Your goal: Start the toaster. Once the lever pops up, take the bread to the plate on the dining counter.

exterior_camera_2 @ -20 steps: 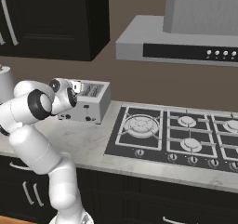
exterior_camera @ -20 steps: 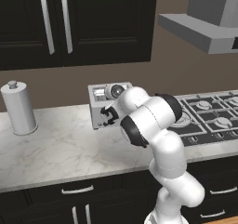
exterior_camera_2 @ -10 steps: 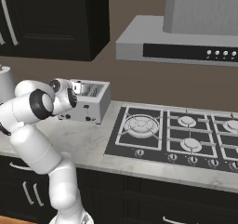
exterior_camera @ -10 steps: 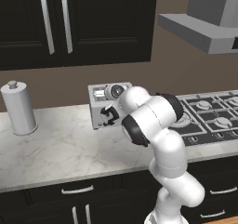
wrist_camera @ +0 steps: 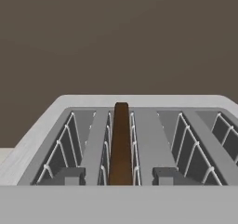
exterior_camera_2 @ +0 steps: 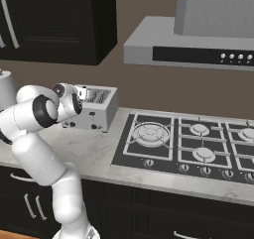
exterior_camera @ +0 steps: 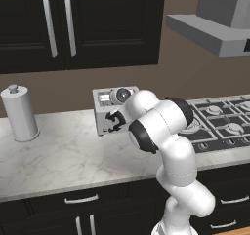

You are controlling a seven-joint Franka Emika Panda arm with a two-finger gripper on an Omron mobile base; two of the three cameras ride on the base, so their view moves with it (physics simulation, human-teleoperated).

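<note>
Directly ahead of the gripper [exterior_camera: 115, 122], the toaster [wrist_camera: 139, 139] sits close, with the bread [wrist_camera: 121, 144] standing on edge in its second slot from the left. Bent forward, the arm levels its hand at the toaster's front; jaw spacing cannot be told.

A home kitchen. Dark cabinets [exterior_camera: 73, 24] fill the upper left. A gas hob [exterior_camera_2: 191, 144] sits lower right under a grey hood [exterior_camera_2: 198, 44], on a marbled worktop [exterior_camera: 63, 156].

toaster [exterior_camera: 104, 108] behind arm, canister [exterior_camera: 19, 113] left
</note>
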